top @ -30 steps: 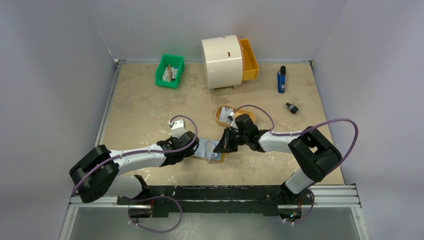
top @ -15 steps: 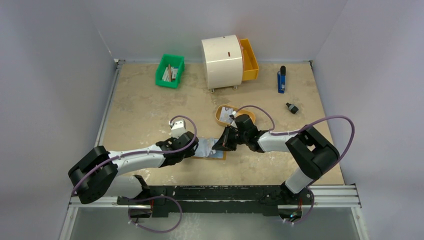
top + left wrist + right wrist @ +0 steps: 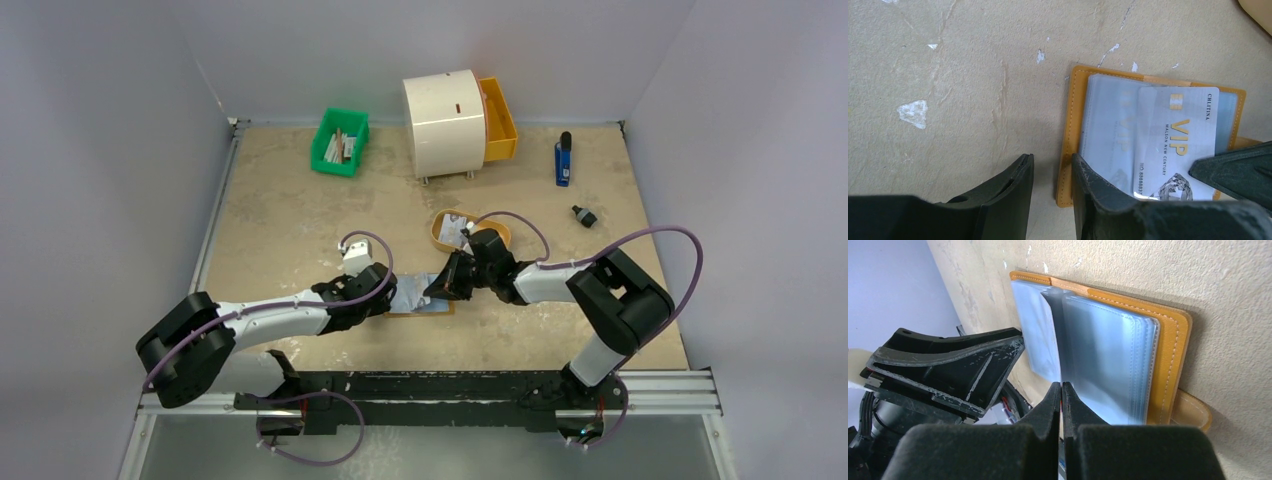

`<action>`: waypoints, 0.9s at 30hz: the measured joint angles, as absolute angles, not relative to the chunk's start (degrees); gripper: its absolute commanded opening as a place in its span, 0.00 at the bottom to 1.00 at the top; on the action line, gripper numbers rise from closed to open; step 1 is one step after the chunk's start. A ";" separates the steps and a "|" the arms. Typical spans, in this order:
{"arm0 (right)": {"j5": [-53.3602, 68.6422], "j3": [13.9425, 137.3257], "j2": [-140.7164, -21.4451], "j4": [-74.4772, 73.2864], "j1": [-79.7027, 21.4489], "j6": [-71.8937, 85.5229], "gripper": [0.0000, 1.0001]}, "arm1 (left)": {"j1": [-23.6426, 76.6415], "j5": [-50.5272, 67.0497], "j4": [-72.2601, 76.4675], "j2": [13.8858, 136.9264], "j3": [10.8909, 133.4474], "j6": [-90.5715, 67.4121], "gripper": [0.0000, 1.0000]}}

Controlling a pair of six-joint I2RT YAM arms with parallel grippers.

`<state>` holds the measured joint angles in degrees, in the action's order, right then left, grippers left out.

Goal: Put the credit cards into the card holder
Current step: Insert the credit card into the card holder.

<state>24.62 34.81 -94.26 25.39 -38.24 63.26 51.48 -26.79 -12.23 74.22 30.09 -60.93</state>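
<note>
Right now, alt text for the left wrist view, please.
An open orange-tan card holder lies on a beige table, a white VIP card over its sleeves. The left fingers straddle its edge; the right arm's finger meets the card's corner.

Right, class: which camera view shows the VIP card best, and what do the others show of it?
Left wrist: the VIP card faces the camera, print readable. Right wrist sees it edge-on at most, pinched in the right end effector. Top external shows only a pale patch on the card holder.
</note>
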 measured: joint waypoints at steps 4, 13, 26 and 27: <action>24.40 34.81 -94.50 25.61 -38.24 63.20 0.00 | 51.48 -26.57 -12.05 74.22 30.09 -60.93 0.33; 21.93 34.81 -94.56 24.34 -38.24 59.72 0.00 | 51.48 -26.37 -11.77 74.24 30.09 -60.97 0.33; 20.69 34.87 -94.54 23.77 -38.74 57.17 0.00 | 51.48 -26.17 -11.18 74.59 30.09 -60.99 0.32; 20.69 34.96 -94.56 23.73 -38.83 57.17 0.00 | 51.48 -26.17 -11.16 74.61 30.09 -60.99 0.32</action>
